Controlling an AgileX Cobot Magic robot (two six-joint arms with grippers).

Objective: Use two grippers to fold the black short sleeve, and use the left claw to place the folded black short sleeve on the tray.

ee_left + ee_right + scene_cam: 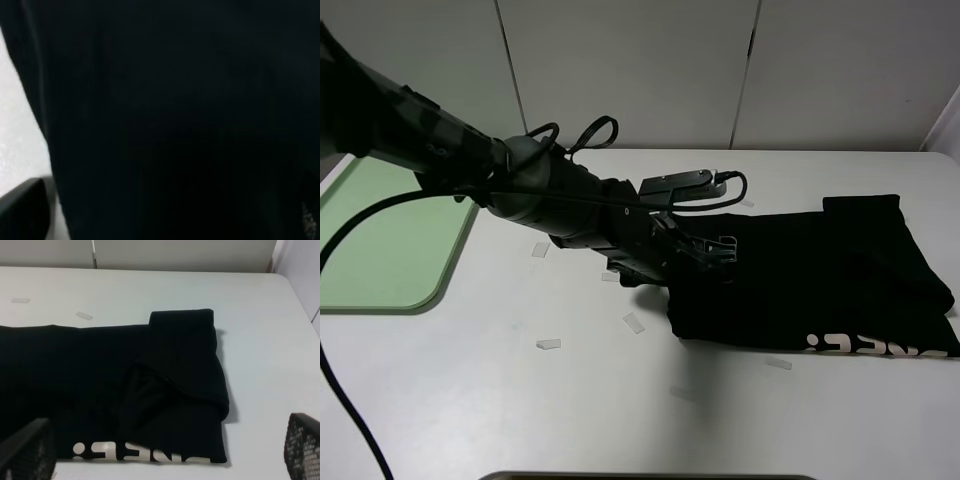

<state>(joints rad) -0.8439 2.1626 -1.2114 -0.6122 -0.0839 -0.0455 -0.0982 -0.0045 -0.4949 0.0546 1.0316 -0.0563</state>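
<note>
The black short sleeve [820,285] lies folded into a flat block on the right half of the white table, its pale lettering [880,347] along the near edge. My left claw [713,250], on the arm with the silver bracket, reaches across from the left and hovers low over the shirt's left edge, jaws open. In the left wrist view black cloth [175,115] fills nearly everything, with one finger [25,210] at the side. My right gripper [165,452] is out of the high view; its wrist view shows its fingers [27,450] spread wide above the shirt [125,375], holding nothing. The pale green tray [390,240] sits at the far left.
Several small strips of clear tape [634,322] lie scattered on the table [520,400] between the tray and the shirt. A white panelled wall [640,70] stands behind the table. One sleeve [182,322] is folded over at the shirt's far right corner.
</note>
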